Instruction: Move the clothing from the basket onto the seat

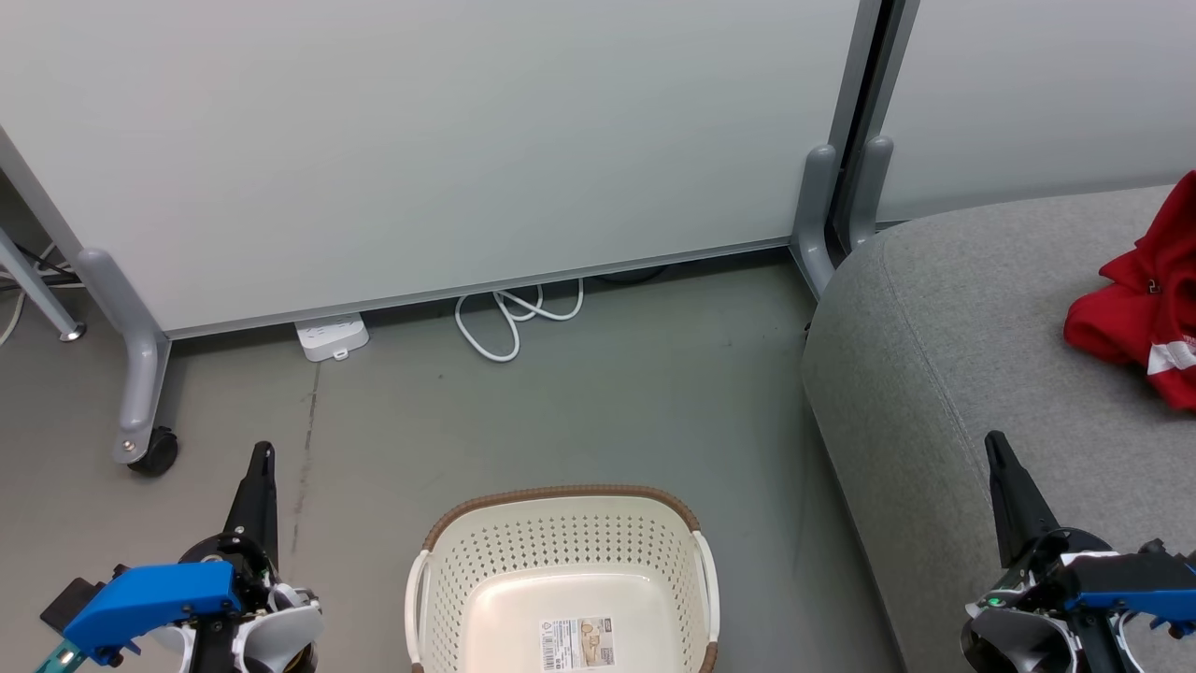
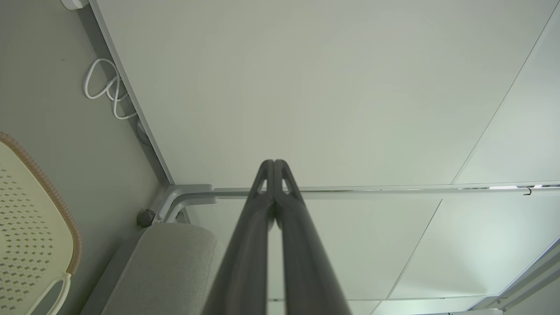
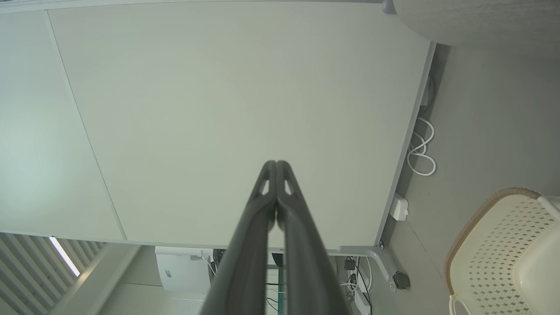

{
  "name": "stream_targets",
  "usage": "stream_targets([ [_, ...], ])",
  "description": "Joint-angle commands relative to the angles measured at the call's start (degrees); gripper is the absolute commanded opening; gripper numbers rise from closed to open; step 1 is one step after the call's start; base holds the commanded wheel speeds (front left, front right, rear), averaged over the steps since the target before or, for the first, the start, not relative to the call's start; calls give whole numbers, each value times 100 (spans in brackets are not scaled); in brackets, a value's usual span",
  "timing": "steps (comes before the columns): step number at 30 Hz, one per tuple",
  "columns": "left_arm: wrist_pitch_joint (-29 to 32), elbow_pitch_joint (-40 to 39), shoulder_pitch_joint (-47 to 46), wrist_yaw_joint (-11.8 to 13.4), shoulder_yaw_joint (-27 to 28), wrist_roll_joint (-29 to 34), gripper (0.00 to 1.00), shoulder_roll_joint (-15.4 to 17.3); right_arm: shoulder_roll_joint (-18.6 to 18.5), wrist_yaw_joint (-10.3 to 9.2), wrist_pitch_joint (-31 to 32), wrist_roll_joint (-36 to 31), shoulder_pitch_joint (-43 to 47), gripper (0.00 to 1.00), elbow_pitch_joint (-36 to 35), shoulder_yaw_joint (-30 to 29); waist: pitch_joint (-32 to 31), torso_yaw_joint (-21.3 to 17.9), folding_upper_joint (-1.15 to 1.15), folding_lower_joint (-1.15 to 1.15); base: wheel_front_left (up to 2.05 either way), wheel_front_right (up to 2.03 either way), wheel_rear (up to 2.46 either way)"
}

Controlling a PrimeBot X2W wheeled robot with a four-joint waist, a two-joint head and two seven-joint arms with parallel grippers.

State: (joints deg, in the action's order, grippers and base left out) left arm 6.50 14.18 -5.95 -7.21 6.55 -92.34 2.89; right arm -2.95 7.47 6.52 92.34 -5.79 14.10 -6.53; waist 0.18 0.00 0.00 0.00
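Basket (image 1: 561, 493) bare; clothing (image 1: 1145, 299) on seat (image 1: 934, 327), right of basket.
Left gripper (image 1: 262, 467), right gripper (image 1: 1002, 463): closed, empty. Risk: a careless sweep drags clothing off.

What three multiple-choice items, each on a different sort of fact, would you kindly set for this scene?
1. The left claw is: A wide open; B shut and empty; C shut on cloth.
2. The rim of the basket is: A brown; B blue; C black.
3. The red clothing lies: A in the basket; B in the left claw; C on the seat.

Answers: 1 B, its fingers meet with nothing between them; 2 A, a brown woven-look band tops the cream wall; 3 C, it rests on the grey seat.
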Motion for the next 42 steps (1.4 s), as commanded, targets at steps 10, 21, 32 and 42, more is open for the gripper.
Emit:
stream_targets([
  [10,27,-22,-54,-57,12,-15,0,-3,13,4,25,14,-80,0,-14,-9,0,0,0,0,0,0,0],
  [21,26,-22,-54,-58,12,-15,0,-3,13,4,25,14,-80,0,-14,-8,0,0,0,0,0,0,0],
  [32,26,-23,-54,-58,11,-15,0,-3,14,4,24,14,-79,0,-14,-8,0,0,0,0,0,0,0],
  [42,26,-23,-54,-58,11,-16,0,-3,14,4,24,15,-79,0,-14,-7,0,0,0,0,0,0,0],
])
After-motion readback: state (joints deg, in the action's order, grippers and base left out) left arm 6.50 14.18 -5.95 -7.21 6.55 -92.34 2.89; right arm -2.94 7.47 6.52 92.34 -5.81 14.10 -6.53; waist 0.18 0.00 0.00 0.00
